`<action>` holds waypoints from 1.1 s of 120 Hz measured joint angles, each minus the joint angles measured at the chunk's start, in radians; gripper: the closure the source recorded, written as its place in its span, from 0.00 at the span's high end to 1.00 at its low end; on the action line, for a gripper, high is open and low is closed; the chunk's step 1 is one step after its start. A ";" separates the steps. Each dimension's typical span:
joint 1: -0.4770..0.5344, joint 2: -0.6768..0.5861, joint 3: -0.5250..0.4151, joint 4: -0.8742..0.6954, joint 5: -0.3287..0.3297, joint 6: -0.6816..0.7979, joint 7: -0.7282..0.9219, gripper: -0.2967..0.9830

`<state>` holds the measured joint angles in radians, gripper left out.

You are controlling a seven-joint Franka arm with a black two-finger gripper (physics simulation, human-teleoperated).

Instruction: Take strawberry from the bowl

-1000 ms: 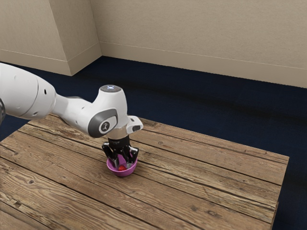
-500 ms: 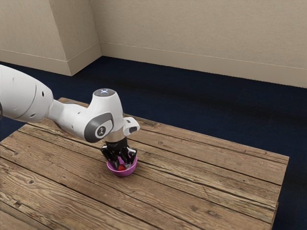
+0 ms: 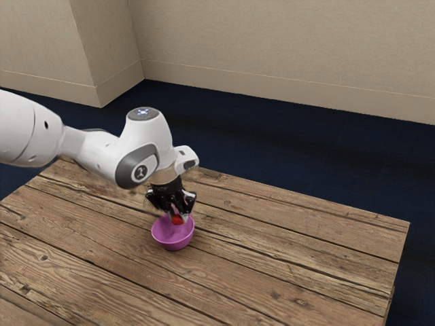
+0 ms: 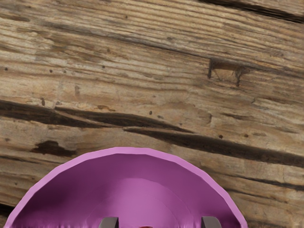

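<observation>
In the exterior view my gripper (image 3: 176, 215) is held above the pink-purple bowl (image 3: 172, 240), its fingers closed around the red strawberry (image 3: 178, 220). The fruit hangs near the bowl's rim height, over the bowl's inside, and the fingers partly cover it. The wrist view has the two fingertips of my gripper (image 4: 160, 223) over the bowl (image 4: 135, 194), with a sliver of the red strawberry (image 4: 145, 227) between them.
The bowl rests on a wooden plank table (image 3: 285, 258). Beyond the table's far edge lie a dark blue floor (image 3: 285, 156) and a beige wall (image 3: 272, 41).
My hand has risen from inside the bowl, tilting slightly, and the strawberry has come up from the bowl's bottom with it. The bowl has stayed where it was.
</observation>
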<state>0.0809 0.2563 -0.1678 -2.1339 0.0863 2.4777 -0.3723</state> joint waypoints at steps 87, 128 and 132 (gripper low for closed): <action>-0.066 0.197 -0.136 0.199 -0.028 0.018 -0.016 0.58; -0.066 -0.065 -0.133 0.381 0.029 -0.249 0.001 0.73; -0.066 -0.064 -0.133 0.438 0.044 -0.298 0.002 0.74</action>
<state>0.0150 0.1928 -0.3005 -1.6960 0.1301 2.1794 -0.3700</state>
